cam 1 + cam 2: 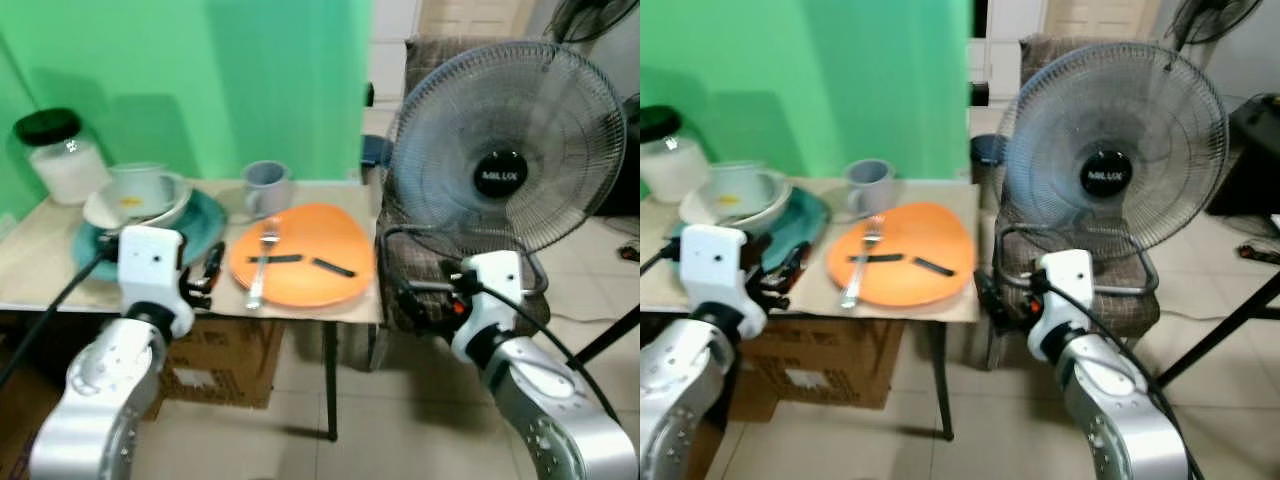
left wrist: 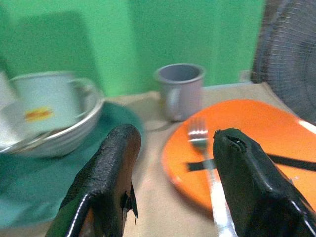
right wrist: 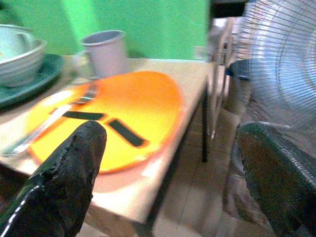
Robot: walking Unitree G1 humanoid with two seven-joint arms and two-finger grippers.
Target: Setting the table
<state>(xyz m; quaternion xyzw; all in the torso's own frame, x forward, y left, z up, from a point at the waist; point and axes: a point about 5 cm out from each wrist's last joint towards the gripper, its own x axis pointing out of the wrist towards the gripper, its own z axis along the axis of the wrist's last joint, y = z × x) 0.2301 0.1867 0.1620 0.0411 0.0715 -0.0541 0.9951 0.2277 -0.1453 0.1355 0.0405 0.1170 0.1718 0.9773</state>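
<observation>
An orange oval plate [image 1: 315, 250] with two black strips lies at the table's front right. A silver fork [image 1: 262, 262] rests along its left edge, tines pointing toward the grey mug [image 1: 265, 187] behind it. To the left, a teal plate [image 1: 205, 225] carries a white bowl [image 1: 150, 212] with a pale mug [image 1: 135, 183] inside. My left gripper [image 1: 207, 272] hovers open at the table's front edge, just left of the fork [image 2: 210, 173], holding nothing. My right gripper [image 1: 418, 298] is open and empty, off the table's right edge, above the plate's level [image 3: 133, 108].
A black-lidded jar [image 1: 58, 155] stands at the table's back left. A large standing fan [image 1: 505, 150] and a chair [image 1: 440, 270] crowd the right side, close to my right arm. A cardboard box [image 1: 225, 365] sits under the table. A green wall backs the table.
</observation>
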